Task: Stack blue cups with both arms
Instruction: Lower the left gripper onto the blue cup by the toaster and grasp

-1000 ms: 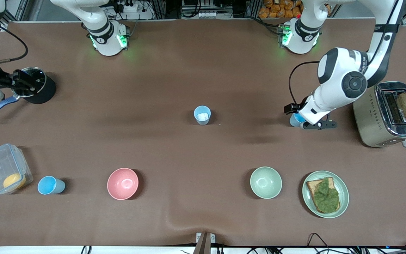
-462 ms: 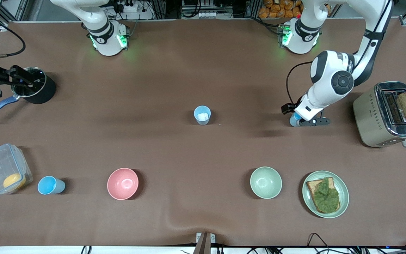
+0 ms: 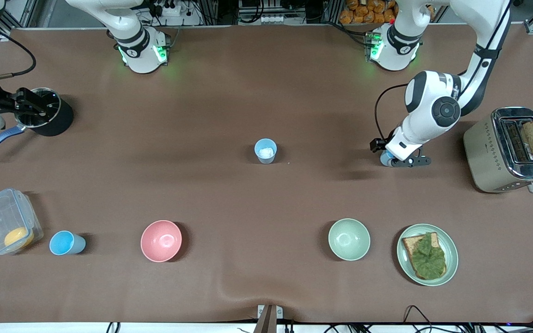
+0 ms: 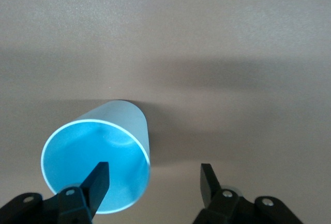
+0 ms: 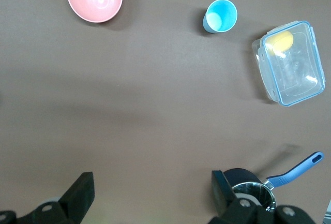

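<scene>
Three blue cups stand upright on the brown table. One with a white scrap inside (image 3: 265,151) is at the middle. One (image 3: 65,243) is beside the clear container; it also shows in the right wrist view (image 5: 221,15). The third (image 3: 385,158) is under my left gripper (image 3: 398,160). In the left wrist view my left gripper (image 4: 153,182) is open and straddles this cup's (image 4: 98,157) wall, one finger over its inside, the other outside. My right gripper (image 3: 21,105) is open (image 5: 150,193) and empty, over the black pot.
A toaster (image 3: 507,150) with bread stands at the left arm's end. A plate (image 3: 451,240) with toast, a pale green bowl (image 3: 349,239) and a pink bowl (image 3: 161,240) lie nearer the camera. A clear container (image 3: 5,226) and a black pot (image 3: 56,118) are at the right arm's end.
My left arm has drawn in and its gripper has shifted slightly toward the table's middle over the blue cup. The right arm has barely moved.
</scene>
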{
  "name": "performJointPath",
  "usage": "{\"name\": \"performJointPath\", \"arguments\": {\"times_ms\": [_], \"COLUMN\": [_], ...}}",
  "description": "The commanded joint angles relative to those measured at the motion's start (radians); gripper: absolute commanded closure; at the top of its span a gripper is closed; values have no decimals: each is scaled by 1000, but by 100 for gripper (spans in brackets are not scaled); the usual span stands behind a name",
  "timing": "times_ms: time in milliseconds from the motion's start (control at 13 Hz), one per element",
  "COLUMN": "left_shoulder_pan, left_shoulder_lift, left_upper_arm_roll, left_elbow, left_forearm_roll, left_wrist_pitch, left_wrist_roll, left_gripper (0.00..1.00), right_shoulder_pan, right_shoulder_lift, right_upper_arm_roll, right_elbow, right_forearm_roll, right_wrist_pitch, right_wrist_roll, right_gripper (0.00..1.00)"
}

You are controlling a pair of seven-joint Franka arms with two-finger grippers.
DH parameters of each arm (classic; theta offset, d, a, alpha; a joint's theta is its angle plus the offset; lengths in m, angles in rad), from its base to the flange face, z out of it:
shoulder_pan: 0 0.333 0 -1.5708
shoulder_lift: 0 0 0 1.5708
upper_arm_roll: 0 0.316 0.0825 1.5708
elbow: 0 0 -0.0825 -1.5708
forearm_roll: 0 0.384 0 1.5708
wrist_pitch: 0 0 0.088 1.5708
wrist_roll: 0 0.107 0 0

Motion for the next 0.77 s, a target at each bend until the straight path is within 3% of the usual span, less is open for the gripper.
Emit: {"name": "performJointPath", "arguments": {"times_ms": [0,154,385,692], "left_shoulder_pan": [21,31,32,20], "left_shoulder_lift": [-4,-4,-15,-102], "left_upper_arm_roll": [-10,-9,-9,-13], "left_elbow": [-18,-18,-19,20], "left_forearm_roll": [-5,-5,-3,-9], "left_wrist_pitch": [28,28,22,-32], "left_wrist_roll": [66,120,140,134], "left_gripper": [69,100,100,100], "right_shoulder_pan": [-13,-13,-14,-14], "right_shoulder_lift": [13,12,13,13], "right_upper_arm_roll": [10,10,10,10], "right_elbow": [25,25,24,24], "right_forearm_roll": [-1,-1,-1,-1], "right_wrist_pitch": [-11,-12,-12,-12], "right_wrist_roll": [-4,-4,-4,-4], "right_gripper": [0,0,0,0]}}
